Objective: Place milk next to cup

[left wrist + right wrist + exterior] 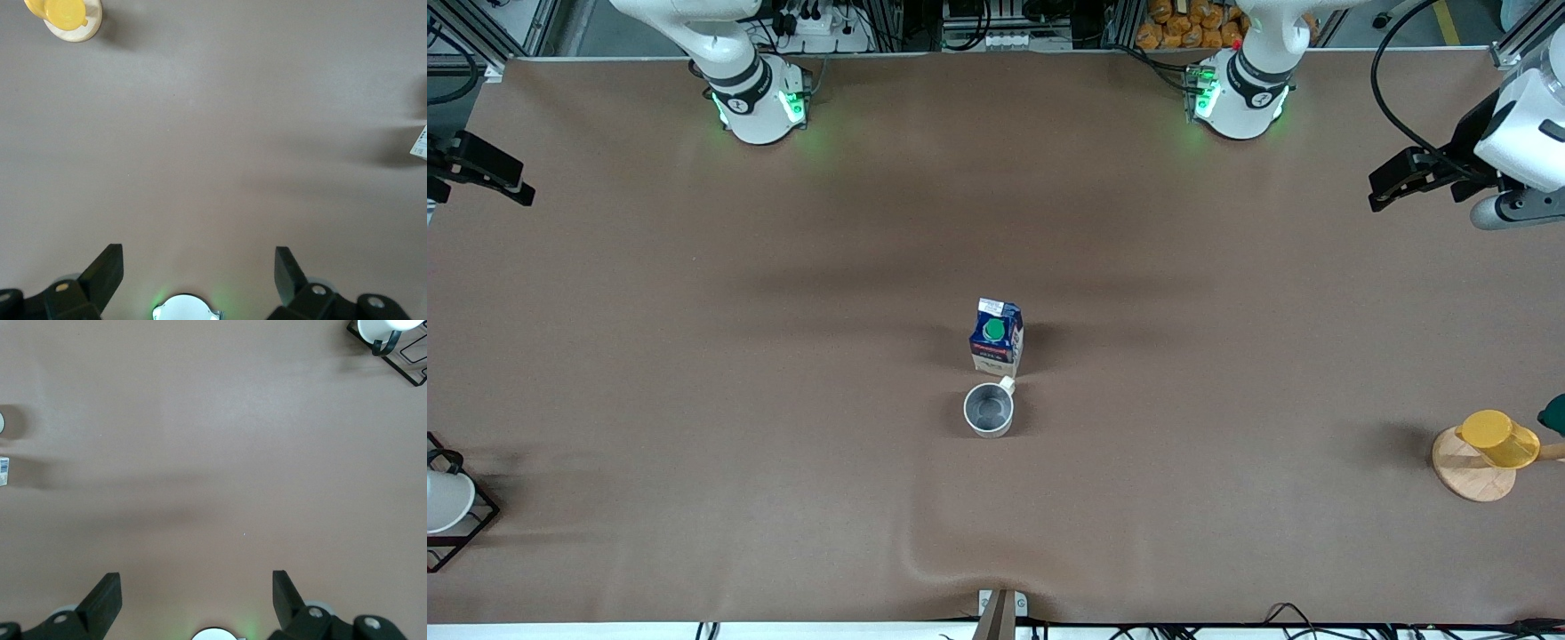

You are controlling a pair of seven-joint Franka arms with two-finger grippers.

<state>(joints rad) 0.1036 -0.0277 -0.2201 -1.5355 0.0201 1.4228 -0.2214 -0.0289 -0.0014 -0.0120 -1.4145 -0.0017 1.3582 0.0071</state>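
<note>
The left tool (199,277) and the right tool (197,597) are both hanging wide open and empty over bare tabletop (694,356) at opposite ends, waiting. The milk (996,338) is standing mid-table, just beside the cup (989,410), apparently touching its handle, so any further move is calling for a gentle side grip without nudging the cup. Both wrist views are cutting the carton off at the edge.

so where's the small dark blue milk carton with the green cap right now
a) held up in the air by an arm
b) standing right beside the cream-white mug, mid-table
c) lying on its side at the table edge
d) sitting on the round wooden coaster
b: the small dark blue milk carton with the green cap stands upright mid-table, right beside the cream-white mug with the grey inside and farther from the front camera than it.
</note>
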